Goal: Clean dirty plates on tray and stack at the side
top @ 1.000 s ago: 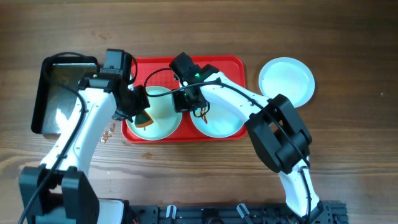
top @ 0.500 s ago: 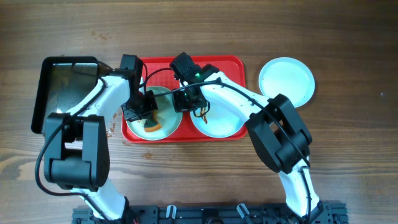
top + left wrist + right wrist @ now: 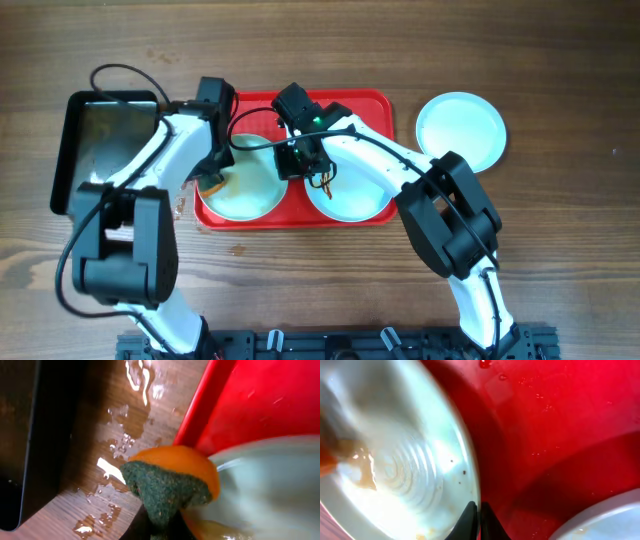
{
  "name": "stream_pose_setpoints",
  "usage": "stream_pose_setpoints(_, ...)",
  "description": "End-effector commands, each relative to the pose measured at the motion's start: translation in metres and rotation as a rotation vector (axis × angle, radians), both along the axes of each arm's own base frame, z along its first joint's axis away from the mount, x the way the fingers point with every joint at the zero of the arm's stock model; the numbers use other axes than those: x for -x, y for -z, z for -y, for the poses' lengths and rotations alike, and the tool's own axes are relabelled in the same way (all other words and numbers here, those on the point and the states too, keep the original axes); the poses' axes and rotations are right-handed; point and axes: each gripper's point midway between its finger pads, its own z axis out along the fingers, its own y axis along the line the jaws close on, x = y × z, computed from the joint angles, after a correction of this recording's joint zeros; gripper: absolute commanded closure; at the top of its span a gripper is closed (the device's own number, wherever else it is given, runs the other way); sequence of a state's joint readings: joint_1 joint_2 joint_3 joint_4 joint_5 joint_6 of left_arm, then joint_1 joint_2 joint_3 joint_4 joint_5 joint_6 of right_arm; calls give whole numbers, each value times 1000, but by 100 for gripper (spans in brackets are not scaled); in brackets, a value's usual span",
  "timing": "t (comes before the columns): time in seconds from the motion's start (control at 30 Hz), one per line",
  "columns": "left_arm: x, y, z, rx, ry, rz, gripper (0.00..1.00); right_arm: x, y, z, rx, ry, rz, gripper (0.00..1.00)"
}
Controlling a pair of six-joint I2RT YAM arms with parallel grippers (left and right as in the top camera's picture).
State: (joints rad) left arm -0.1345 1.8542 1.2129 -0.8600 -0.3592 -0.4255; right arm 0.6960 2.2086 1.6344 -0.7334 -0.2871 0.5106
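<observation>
The left gripper [image 3: 158,530], its fingers mostly cut off, pinches a sponge [image 3: 170,485] against the first plate [image 3: 250,185] at its left rim, on the tray [image 3: 365,105]. The right gripper [image 3: 475,520] clamps the opposite rim. The second plate [image 3: 345,200] is partly hidden under that arm. The third plate [image 3: 460,130] lies on the table [image 3: 560,250] beside the tray.

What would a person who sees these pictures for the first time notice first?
The bright red tray in the middle carries the left plate and the right plate, while a third plate lies on the wooden table to its right. The left pincer presses an orange and green sponge on the left plate's edge, and the right pincer pinches its rim. Water glistens on the table beside the tray.
</observation>
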Motion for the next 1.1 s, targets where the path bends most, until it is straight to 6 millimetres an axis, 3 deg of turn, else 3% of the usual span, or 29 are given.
stream_pose_setpoints(0.0,-14,-20,40,273,33,74,96,-8,-4,5,11,7,27,96)
stream_pose_setpoints(0.03,-11,-18,63,398,85,51,96,-8,-4,5,11,7,27,96)
stream_pose_setpoints(0.1,-4,-15,79,496,98,19,96,-8,-4,5,12,7,27,96)
stream_pose_setpoints(0.27,34,15,91,583,74,-95,96,-10,-6,2,-2,6,35,96)
stream_pose_setpoints(0.37,53,36,79,525,55,-143,96,-10,-6,2,-3,5,33,96)
stream_pose_setpoints(0.5,52,37,31,250,-23,-121,96,-9,-5,3,-1,5,32,96)
stream_pose_setpoints(0.57,35,20,3,78,-24,-57,96,-9,-5,2,-1,5,32,96)
stream_pose_setpoints(0.67,13,-6,-15,-35,-31,37,96,-10,-6,2,-3,5,35,96)
stream_pose_setpoints(0.87,-20,-51,-14,-34,-37,188,96,-13,-7,-1,-14,2,49,96)
stream_pose_setpoints(1.0,-10,-78,-3,70,-129,263,96,-22,-17,-12,-65,-2,86,96)
stream_pose_setpoints(1.07,7,-87,8,150,-153,239,96,-36,-40,-19,-95,-15,150,96)
